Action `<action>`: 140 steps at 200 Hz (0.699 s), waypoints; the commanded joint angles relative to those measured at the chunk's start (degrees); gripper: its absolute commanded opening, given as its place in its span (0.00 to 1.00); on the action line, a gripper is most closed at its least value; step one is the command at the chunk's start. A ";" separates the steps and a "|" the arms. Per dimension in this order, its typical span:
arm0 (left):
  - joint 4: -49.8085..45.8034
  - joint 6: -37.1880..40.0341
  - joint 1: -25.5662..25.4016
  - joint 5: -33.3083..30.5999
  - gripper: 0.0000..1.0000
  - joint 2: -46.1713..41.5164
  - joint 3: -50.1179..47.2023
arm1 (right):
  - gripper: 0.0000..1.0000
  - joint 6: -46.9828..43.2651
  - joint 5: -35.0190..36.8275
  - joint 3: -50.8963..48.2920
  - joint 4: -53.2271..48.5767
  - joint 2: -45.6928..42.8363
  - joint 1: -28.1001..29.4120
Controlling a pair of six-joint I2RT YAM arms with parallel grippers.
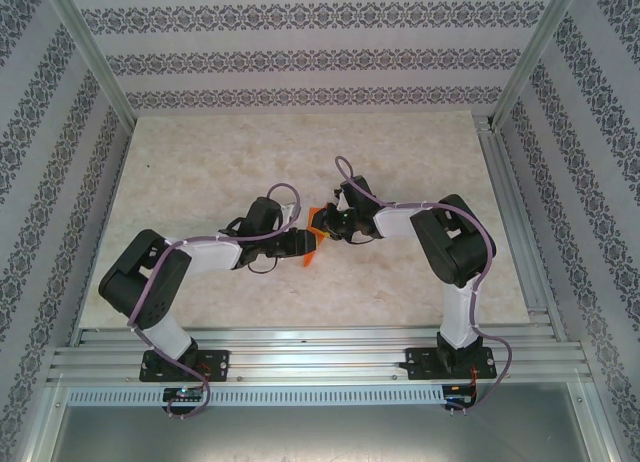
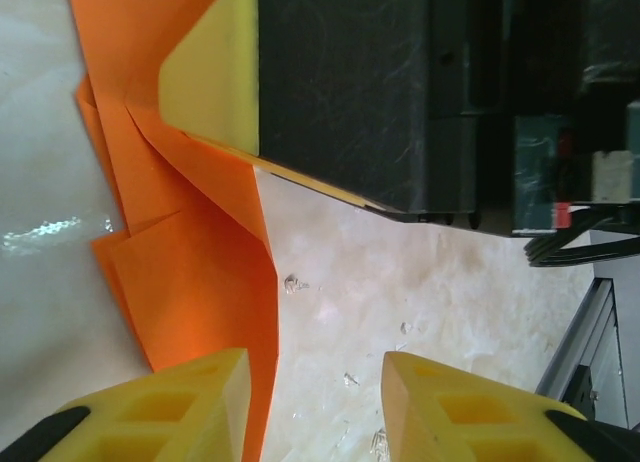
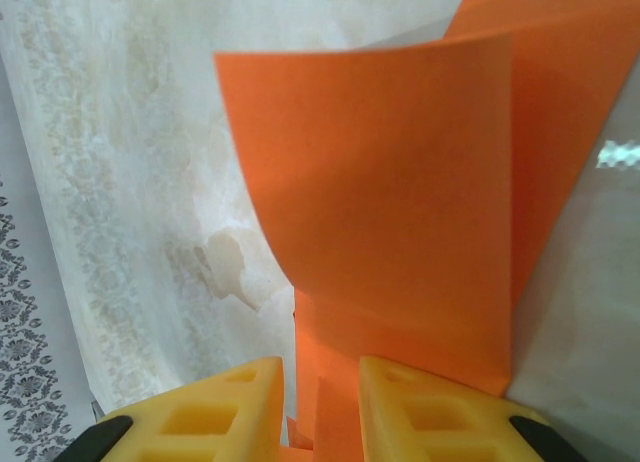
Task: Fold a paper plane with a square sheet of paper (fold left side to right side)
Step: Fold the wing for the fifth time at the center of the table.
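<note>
Paper (image 3: 400,182), creased into several flaps but not yet a dart, lay on the middle of the table (image 1: 250,152), under the parted jaws of the right gripper (image 3: 320,377). The left gripper (image 2: 315,377) was seen with jaws apart beside it. More folds were judged outstanding.

Both arms reach inward, elbows bent outward, wrists nearly meeting at centre. Left gripper (image 2: 315,372): jaws apart. Right gripper (image 3: 320,372): jaws part open at the orange paper (image 3: 400,202).
</note>
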 commanded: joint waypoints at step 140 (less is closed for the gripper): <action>-4.23 1.49 -2.33 -8.31 0.00 6.27 1.68 | 0.28 -2.81 3.46 1.13 -3.18 -4.63 -1.63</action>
